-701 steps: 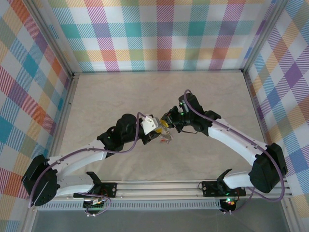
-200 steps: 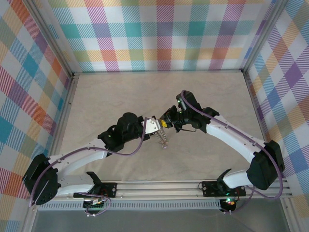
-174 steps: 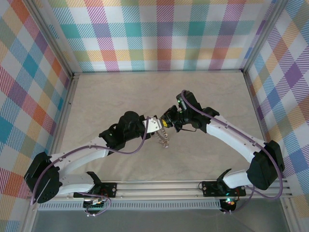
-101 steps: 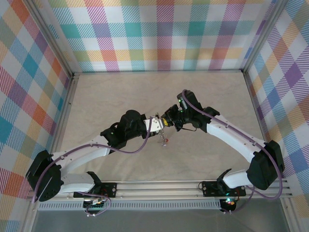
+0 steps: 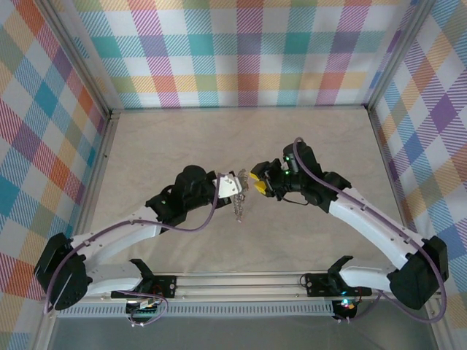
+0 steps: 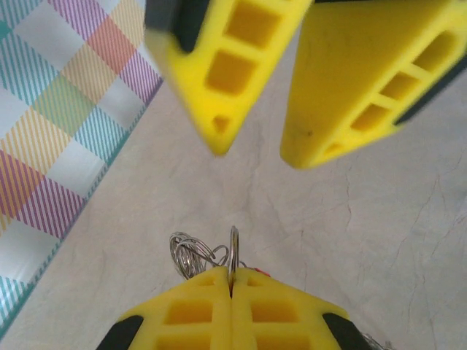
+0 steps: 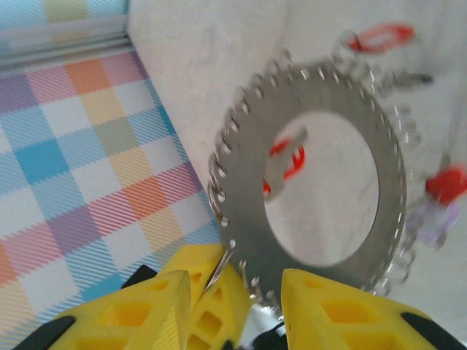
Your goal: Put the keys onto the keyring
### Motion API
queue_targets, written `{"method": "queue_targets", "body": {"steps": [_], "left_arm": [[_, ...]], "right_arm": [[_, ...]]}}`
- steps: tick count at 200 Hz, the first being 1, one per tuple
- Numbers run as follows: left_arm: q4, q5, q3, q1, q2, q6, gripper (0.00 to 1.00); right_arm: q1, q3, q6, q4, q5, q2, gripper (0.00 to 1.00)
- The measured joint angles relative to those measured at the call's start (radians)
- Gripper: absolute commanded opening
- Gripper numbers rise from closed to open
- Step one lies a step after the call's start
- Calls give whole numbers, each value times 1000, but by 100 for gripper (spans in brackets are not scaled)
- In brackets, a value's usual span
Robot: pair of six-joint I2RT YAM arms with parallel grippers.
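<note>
While your left gripper is pinching the keyring by its rim between 2 fully closed fingers, the ring is standing edge-on just past its tips, red-headed keys dangling alongside. Straight beyond, your right gripper is facing it, fingers parted, holding nothing.

The table is a pale beige sheet with faint marbled veins, flat and matt under the light. A thin metal frame runs along its far and side edges, where plaid walls rise. At the near edge lies a ribbed aluminium rail, and on it sit two black arm mounts, well apart.
</note>
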Motion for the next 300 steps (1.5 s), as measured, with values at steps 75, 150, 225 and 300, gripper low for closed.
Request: {"method": "queue_targets", "body": {"steps": [75,150,225,300], "left_arm": [[-92,216,6,85,-76,-43,0],[-270,422,117,106,-75,-15,0],[-364,497,151,106,-71,22,0],[-389,538,169,106,-48,35,0]], "right_arm": [[-6,-246,-1143,338,-117,-156,45],[-6,-250,-1941,249,-401,-162,42],[-6,-222,-2034,255,-453,-125,34],[11,-178,-2036,263,-471,-87,32]]}}
